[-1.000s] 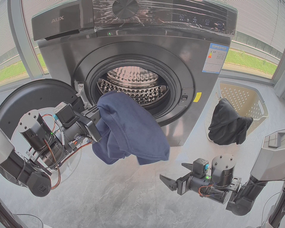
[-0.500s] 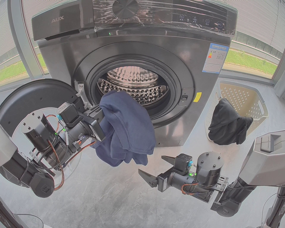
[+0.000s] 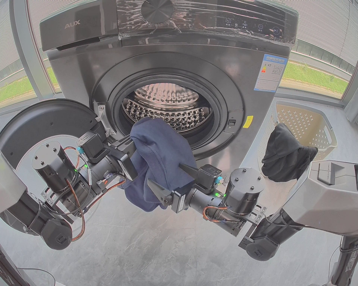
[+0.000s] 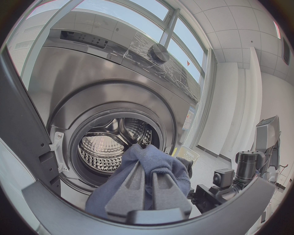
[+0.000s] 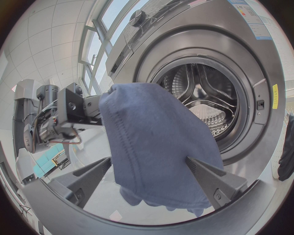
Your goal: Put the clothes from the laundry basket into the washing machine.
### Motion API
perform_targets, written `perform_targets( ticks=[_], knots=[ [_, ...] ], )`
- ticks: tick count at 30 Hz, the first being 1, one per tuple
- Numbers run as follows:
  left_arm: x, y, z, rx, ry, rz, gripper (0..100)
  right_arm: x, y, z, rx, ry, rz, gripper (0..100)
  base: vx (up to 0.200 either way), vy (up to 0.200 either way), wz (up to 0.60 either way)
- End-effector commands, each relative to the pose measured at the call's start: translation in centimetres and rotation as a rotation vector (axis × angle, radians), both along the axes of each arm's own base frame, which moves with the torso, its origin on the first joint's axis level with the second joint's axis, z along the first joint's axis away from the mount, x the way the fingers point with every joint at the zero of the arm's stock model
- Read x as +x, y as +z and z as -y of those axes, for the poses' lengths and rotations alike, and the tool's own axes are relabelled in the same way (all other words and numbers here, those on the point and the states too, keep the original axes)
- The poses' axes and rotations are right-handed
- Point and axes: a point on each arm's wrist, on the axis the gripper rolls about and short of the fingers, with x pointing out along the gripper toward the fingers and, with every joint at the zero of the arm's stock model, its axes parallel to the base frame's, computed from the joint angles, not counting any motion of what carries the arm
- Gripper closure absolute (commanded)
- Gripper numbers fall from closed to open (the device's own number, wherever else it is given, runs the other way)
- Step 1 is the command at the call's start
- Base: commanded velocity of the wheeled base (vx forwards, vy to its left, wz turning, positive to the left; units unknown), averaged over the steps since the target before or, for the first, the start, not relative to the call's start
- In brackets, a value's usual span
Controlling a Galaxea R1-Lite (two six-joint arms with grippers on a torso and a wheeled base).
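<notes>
Left gripper [image 3: 126,147] is clamped on the upper fold of the navy blue fabric garment [image 3: 164,149]. It holds the garment raised before the round opening of the grey front-loading washing machine [image 3: 242,78], ready for feeding inward. The right gripper [image 3: 166,175] is spread wide, one finger either side of the hanging fabric, probably to gather the loose lower part. The perforated steel drum [image 3: 167,100] shows bare metal. A black garment [image 3: 285,158] drapes over the rim of the cream perforated plastic laundry basket [image 3: 320,128].

Grey polished floor [image 3: 149,253], tall daylit windows [image 4: 128,13], a white panelled ceiling [image 4: 242,27] and white wall [image 4: 226,107].
</notes>
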Motion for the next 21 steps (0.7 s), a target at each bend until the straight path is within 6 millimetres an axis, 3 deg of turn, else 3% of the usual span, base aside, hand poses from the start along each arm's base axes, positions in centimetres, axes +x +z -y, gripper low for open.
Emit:
perform_targets(
  ticks=[1, 9, 21],
  knots=[
    [-0.1, 0.0, 0.2, -0.001, -0.007, -0.001, 100, 1.5, -0.5, -0.2, 0.009, -0.026, 0.008, 0, 0.0, 0.0, 0.0],
    [-0.1, 0.0, 0.2, -0.001, -0.005, -0.001, 100, 2.5, 0.6, 1.8, 0.018, -0.087, 0.016, 0, 0.0, 0.0, 0.0],
    [-0.1, -0.1, 0.1, 0.0, -0.005, -0.002, 100, 1.9, 1.9, 4.6, 0.017, -0.13, 0.014, 0, 0.0, 0.0, 0.0]
  ],
)
